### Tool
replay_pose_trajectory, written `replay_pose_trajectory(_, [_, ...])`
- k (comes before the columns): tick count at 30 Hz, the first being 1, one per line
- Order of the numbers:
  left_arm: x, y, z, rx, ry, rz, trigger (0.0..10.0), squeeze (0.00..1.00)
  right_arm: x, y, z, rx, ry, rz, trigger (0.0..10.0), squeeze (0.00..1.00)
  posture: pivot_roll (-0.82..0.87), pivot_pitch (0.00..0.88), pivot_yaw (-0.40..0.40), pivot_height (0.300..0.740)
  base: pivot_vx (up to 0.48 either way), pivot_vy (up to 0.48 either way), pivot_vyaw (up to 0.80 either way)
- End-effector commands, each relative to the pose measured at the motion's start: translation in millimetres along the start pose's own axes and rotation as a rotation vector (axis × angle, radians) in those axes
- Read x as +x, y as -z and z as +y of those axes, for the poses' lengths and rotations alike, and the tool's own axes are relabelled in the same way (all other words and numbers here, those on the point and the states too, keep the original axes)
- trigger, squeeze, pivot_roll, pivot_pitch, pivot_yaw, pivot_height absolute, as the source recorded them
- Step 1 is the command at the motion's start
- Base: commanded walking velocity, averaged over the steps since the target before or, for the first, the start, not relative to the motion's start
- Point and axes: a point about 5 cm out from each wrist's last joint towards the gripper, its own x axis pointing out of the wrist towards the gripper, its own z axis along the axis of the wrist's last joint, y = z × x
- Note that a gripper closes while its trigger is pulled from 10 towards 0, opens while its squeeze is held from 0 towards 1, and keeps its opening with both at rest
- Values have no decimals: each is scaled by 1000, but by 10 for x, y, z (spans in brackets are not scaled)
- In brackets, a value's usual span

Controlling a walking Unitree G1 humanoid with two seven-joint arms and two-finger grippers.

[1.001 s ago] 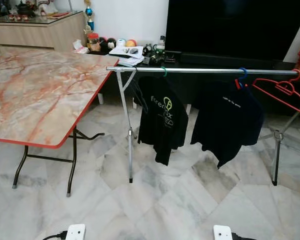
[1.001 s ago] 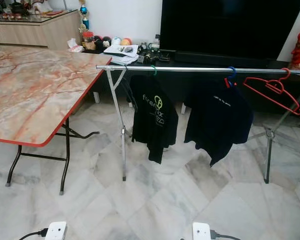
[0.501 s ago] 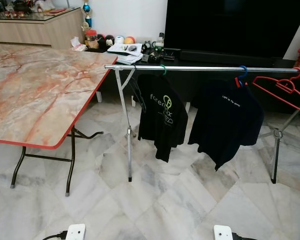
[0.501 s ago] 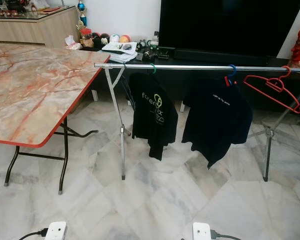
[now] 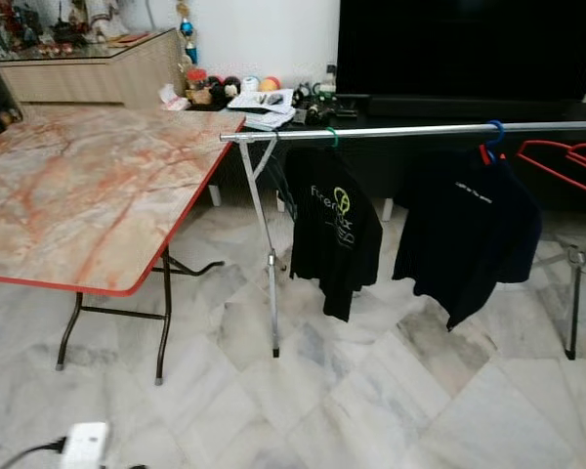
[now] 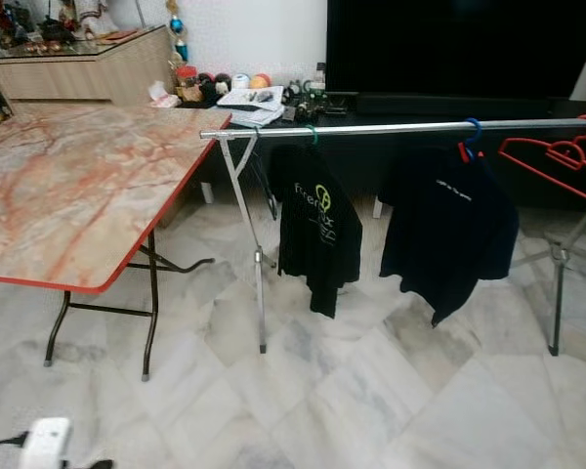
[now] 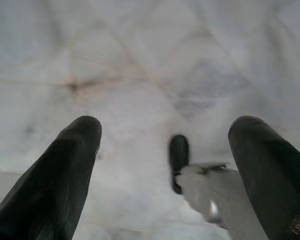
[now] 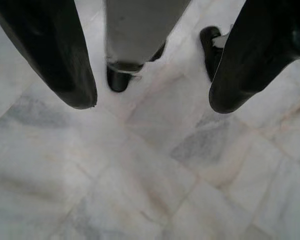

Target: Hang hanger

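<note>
Head views: even, soft indoor light, moderately bright; slight overall softness, worst at the lower corners. Floor (image 5: 371, 391) shows dull sheen, no hard glare; faint shadow under the surface (image 5: 98, 195). TV (image 6: 449, 44) is a featureless black block; dark shirts (image 6: 449, 234) lose most fold detail. Rail (image 5: 410, 129) carries a thin bright highlight. Wrist views: dimmer, grey, floor tiles blurred; left claw (image 7: 165, 140) and right claw (image 8: 150, 95) out of focus, their fingers spread apart, edges smeared.
</note>
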Motion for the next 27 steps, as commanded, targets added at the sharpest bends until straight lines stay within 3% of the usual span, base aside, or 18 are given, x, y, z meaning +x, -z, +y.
replay_pose_trajectory(1, [-34,-3,103,-6,-11,6,10000,0,-12,23,-49,21,11,-1,10000,0,43,9,47,740,0,0,0])
replay_pose_trajectory(15, [-16,-50,54,-23,11,-15,10000,0,-12,-21,-110,26,28,-4,10000,0,57,29,32,740,0,0,0])
replay_pose_trajectory(22, [-18,-50,59,-29,10,-17,10000,0,-9,-36,-105,32,26,-10,10000,0,57,40,32,740,269,0,-759])
replay_pose_trajectory(27, [-18,-54,56,-25,23,-15,10000,0,-5,-63,-100,30,27,-20,10000,0,56,47,31,740,297,0,0])
